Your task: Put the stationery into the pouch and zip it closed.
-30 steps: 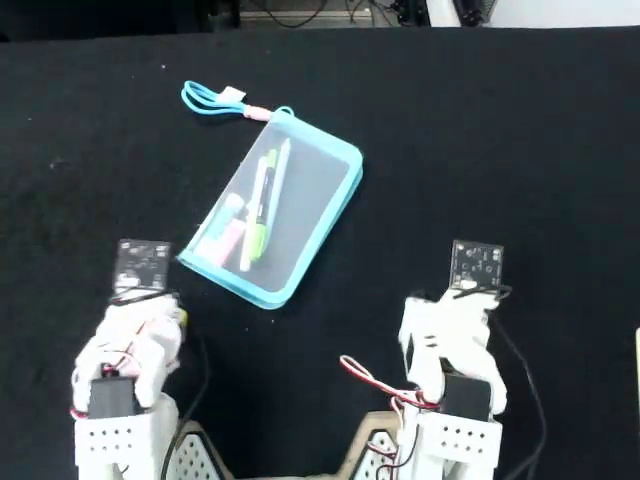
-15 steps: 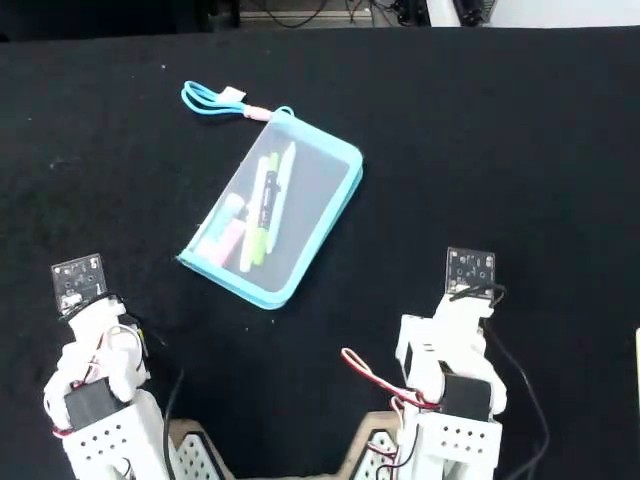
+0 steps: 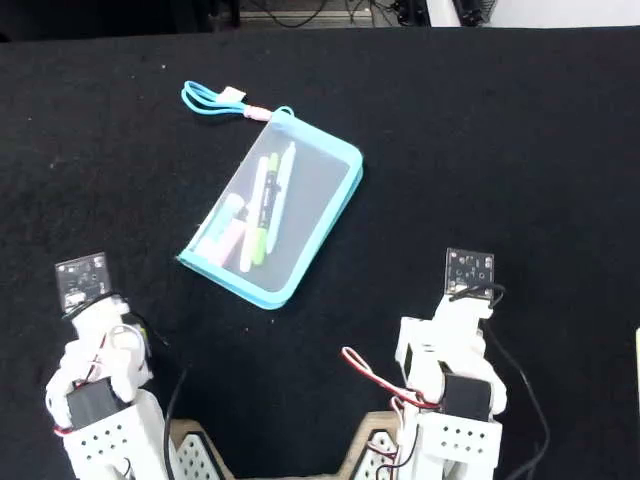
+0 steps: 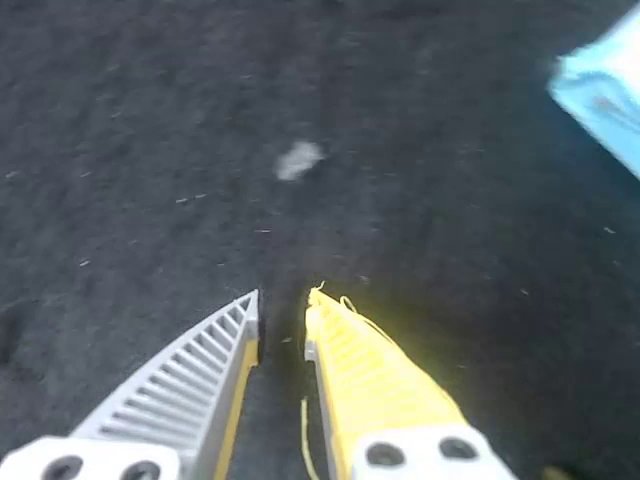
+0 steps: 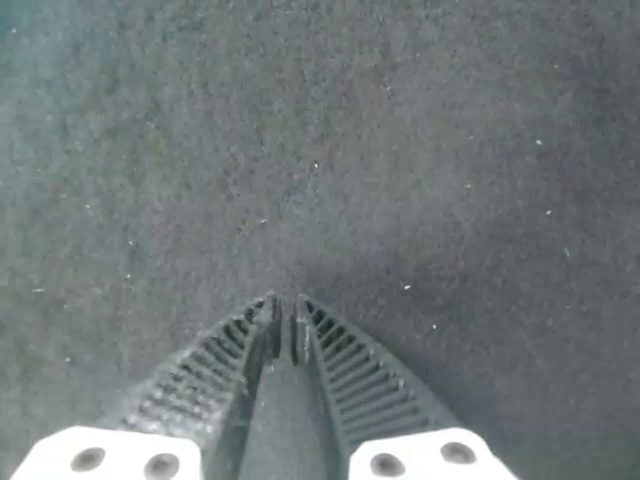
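The translucent pouch [image 3: 300, 215] with a light-blue rim lies slanted on the black mat, left of centre. Several pens and highlighters [image 3: 262, 212] show inside through its clear face. Its blue wrist strap [image 3: 212, 99] trails off the far corner. My left gripper [image 3: 97, 312] sits folded back at the near left, well clear of the pouch; in its wrist view the left gripper [image 4: 282, 295] keeps a narrow gap with nothing in it, and a pouch corner [image 4: 605, 95] shows far off. My right gripper [image 3: 467, 300] rests at the near right, and the right gripper [image 5: 285, 300] is shut and empty over bare mat.
A small pale lint speck [image 4: 298, 160] lies on the mat ahead of the left gripper. Cables [image 3: 300, 12] run along the far table edge. A yellowish object [image 3: 636, 365] peeks in at the right border. Open mat surrounds the pouch.
The left arm has swung left and drawn back from the pouch's near corner, and is now starting back to the right. The right arm has pulled back slightly. The pouch stays in place.
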Controlling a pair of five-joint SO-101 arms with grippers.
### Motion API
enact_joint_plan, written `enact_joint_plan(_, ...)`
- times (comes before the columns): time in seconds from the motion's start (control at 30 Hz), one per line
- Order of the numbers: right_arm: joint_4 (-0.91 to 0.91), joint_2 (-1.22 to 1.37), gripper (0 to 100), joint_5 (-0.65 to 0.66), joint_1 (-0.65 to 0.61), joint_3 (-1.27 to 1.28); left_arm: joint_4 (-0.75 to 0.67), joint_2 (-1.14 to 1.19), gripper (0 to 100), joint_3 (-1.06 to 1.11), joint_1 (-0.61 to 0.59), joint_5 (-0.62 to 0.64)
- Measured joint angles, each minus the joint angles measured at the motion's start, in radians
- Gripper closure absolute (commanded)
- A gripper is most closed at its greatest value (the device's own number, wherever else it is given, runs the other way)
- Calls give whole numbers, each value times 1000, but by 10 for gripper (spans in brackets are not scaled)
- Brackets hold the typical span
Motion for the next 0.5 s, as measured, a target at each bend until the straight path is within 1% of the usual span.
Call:
enact_joint_plan(0.23,0,0,983,0,-66,0,0,0,913,0,140,0)
enact_joint_plan(0.5,0,0,983,0,-72,0,0,0,913,0,121,0)
